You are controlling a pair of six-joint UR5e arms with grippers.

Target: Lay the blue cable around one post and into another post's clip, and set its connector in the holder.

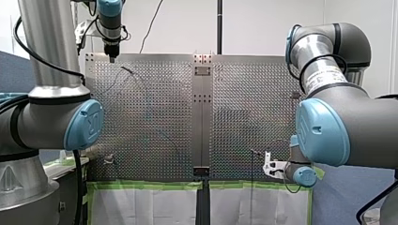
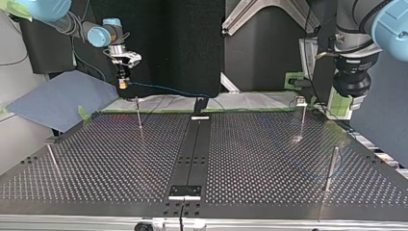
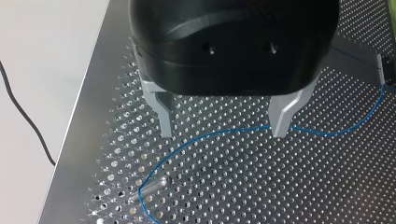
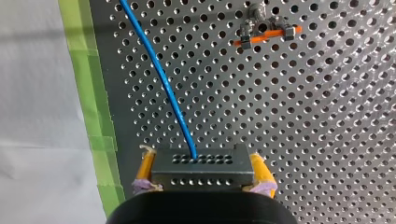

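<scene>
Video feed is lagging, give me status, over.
Left gripper open over blue cable. Right gripper shut on connector. Clip post empty; nothing seen blocking.

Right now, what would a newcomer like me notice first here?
The blue cable, running over the perforated table to a grey connector clamped in my right gripper with yellow pads. In the left wrist view my left gripper hangs open above the cable, where it curves by a post.

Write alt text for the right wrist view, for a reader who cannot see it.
My right gripper, yellow-padded, is shut on a grey connector; its blue cable runs ahead over the perforated table. Farther ahead stands a metal clip with an orange bar; green tape edges the table.
</scene>
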